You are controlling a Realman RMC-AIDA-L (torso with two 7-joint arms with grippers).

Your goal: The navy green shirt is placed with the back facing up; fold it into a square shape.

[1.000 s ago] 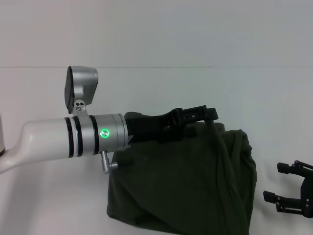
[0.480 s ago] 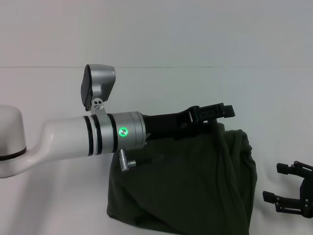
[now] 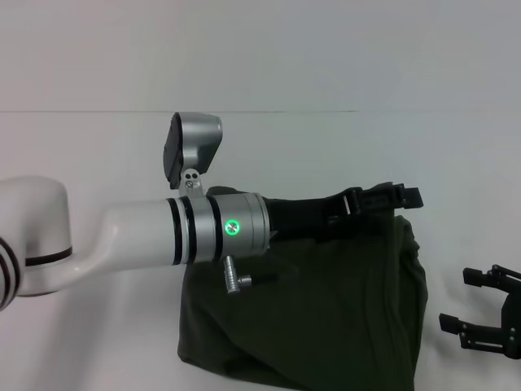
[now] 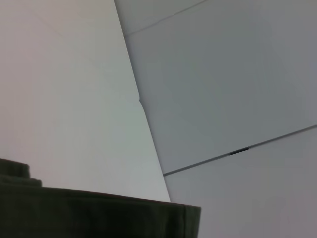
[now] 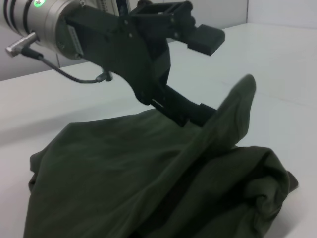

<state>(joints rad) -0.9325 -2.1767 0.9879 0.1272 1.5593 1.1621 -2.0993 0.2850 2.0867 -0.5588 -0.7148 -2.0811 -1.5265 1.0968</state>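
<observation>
The navy green shirt [image 3: 326,318] lies bunched and partly folded on the white table, plain side showing. My left arm reaches across its far edge from the left. The left gripper [image 3: 389,199] hovers at the shirt's far right corner. In the right wrist view the left gripper [image 5: 205,74] has its fingers wide apart, the lower finger [image 5: 190,110] against a raised flap of the shirt [image 5: 233,111]. The left wrist view shows mostly white table and grey panels, with the shirt along the bottom. My right gripper [image 3: 487,314] rests open on the table just right of the shirt.
The white table [image 3: 98,147] stretches behind and to the left of the shirt, ending at a wall seam [image 3: 244,112]. The left arm's silver wrist and its camera housing [image 3: 194,151] hang over the shirt's left part.
My left arm has swept to the right along the shirt's far edge, its gripper now past the far right corner. The right gripper has stayed put.
</observation>
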